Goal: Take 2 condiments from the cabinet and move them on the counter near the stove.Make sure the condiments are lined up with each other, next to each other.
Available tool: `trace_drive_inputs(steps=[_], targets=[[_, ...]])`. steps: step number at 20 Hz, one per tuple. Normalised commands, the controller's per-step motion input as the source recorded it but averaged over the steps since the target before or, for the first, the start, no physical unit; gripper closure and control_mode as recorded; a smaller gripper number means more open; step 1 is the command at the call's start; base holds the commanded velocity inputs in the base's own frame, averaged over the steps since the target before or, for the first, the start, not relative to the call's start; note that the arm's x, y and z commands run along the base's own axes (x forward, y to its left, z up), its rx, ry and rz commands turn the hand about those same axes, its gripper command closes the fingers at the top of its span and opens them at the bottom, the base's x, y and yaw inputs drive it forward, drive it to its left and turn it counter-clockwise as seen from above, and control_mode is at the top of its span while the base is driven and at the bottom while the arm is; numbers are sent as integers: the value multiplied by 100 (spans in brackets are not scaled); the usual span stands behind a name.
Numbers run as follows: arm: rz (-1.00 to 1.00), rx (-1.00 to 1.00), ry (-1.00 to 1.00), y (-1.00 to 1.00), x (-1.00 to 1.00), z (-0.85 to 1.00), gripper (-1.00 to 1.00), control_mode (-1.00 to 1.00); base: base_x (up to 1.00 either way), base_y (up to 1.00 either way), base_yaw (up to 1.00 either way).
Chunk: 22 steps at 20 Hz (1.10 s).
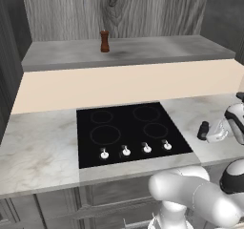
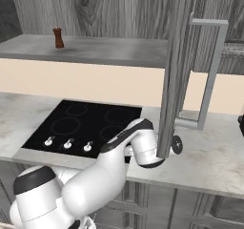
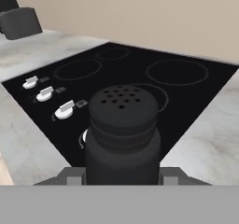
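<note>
Grey wood-grain cabinet (image 1: 143,13) fills the back wall, with a mottled grey shelf (image 1: 157,51) and a beige backsplash band (image 1: 119,85) under it. Below that sits the pale marbled worktop (image 1: 33,147), and the black glass stove (image 1: 128,130) is set into it, four white knobs (image 1: 125,150) along its front edge.

So the brown wooden pepper mill (image 1: 105,41) is on the cabinet shelf, standing upright, left of the middle, well away from the stove. From the right base camera it shows up far left on that shelf too (image 2: 58,37).

The black shaker (image 3: 122,134) is the one in the robot's grip. The hand camera looks right at it: round cap full of holes, body upright, with the jaws (image 3: 122,175) closed on it low down, one grey finger on each side. The stove rings and knobs sit behind it. In the left base camera the shaker (image 1: 203,130) is at the end of the white arm over the worktop, just right of the stove's front right corner. Whether its base touches the worktop can't be told.

An open cabinet door (image 2: 176,66) with a long silver handle (image 2: 209,75) blocks the hand from the right side.
</note>
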Motion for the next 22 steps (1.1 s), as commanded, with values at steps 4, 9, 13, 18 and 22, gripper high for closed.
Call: trace_drive_inputs(steps=[4, 9, 13, 18, 22], targets=[[0, 0, 0, 0, 0, -10, 100, -100, 0, 0, 0], [0, 0, 0, 0, 7, -13, 100, -100, 0, 0, 0], [0, 0, 0, 0, 12, -11, 100, -100, 0, 0, 0], [0, 0, 0, -1, 13, -11, 100, -100, 0, 0, 0], [0, 0, 0, -7, 14, -16, 100, -100, 0, 0, 0]])
